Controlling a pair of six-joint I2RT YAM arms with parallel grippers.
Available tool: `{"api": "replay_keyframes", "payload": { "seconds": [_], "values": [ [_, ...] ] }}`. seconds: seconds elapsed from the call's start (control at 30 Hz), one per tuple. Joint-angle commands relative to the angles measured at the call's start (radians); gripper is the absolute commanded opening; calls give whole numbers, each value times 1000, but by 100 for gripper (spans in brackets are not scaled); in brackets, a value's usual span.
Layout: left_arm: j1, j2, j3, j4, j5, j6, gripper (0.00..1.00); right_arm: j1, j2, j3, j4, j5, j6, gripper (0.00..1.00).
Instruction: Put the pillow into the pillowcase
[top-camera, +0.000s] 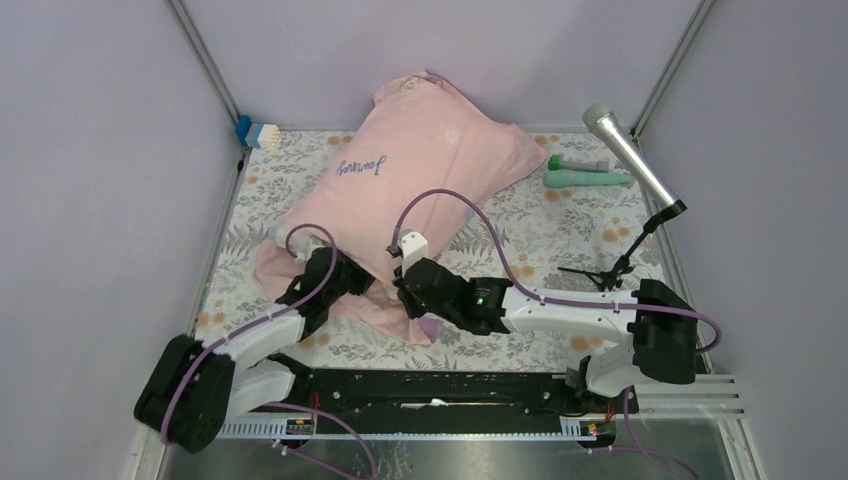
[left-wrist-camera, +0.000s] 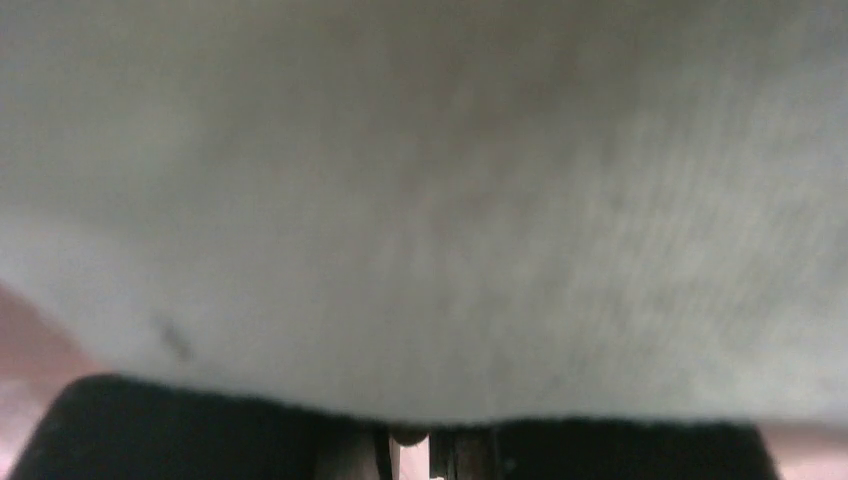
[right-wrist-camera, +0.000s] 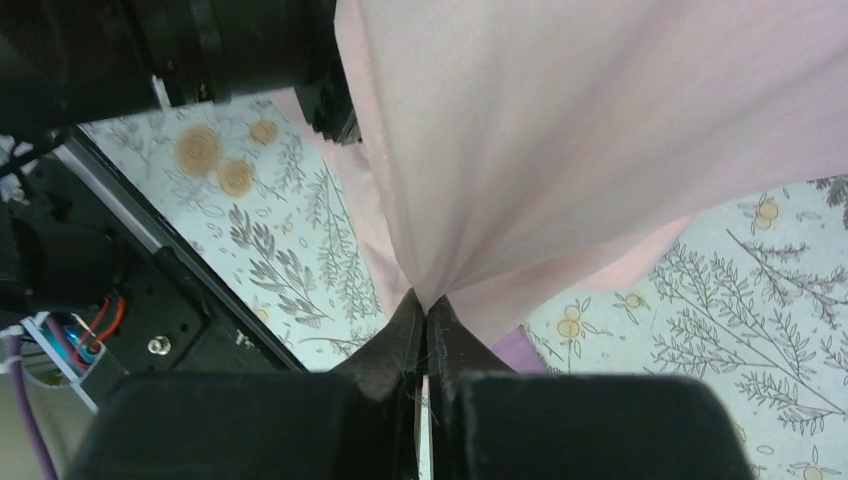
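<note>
Pillow (left-wrist-camera: 420, 200) mostly inside pillowcase (top-camera: 400, 190) mid-table, cream end at near mouth; R gripper (right-wrist-camera: 425, 312) pinched on case hem, L gripper (left-wrist-camera: 430, 445) looks closed vs pillow, grip unclear; pull hem taut + up while L shoves pillow deep.

**Q:** Which markings can be read?

**A:** One item only. A word in dark cursive writing (top-camera: 360, 168) stands on the pink pillowcase (top-camera: 425, 195), upper centre of the top view. It is upside down to the camera and appears to read "Journey". The letters are small, so this reading is not certain.

**Q:** And the wrist views?

**A:** No legible text in either.
</note>
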Motion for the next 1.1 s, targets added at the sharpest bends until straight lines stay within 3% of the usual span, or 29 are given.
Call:
{"api": "replay_keyframes", "payload": {
  "seconds": [0.0, 0.13, 0.27, 0.37, 0.47, 0.67, 0.87, 1.07],
  "values": [
    [9, 158, 113, 187, -56, 5, 0, 29, -37, -37, -5, -94, 48, 0],
    [-22, 278, 34, 403, 28, -24, 0, 28, 6, -7, -12, -93, 20, 0],
    [-28, 285, 3, 388, 75, 36, 0, 29, 53, 83, -43, -124, -39, 0],
    [-28, 249, 30, 254, 103, 130, 0, 28, 67, 144, -71, -132, -77, 0],
    [-28, 164, 19, 145, 97, 169, 11, 27, 78, 178, -84, -139, -103, 0],
    [-27, -122, 28, -182, -43, 237, 35, 18, 96, 226, -92, -168, -124, 1],
    [-26, -347, 89, -509, -165, 251, 45, 3, 105, 248, -93, -202, -144, 4],
    [-25, -473, 176, -702, -264, 289, 56, -3, 108, 261, -94, -234, -146, 8]
  ]
}}
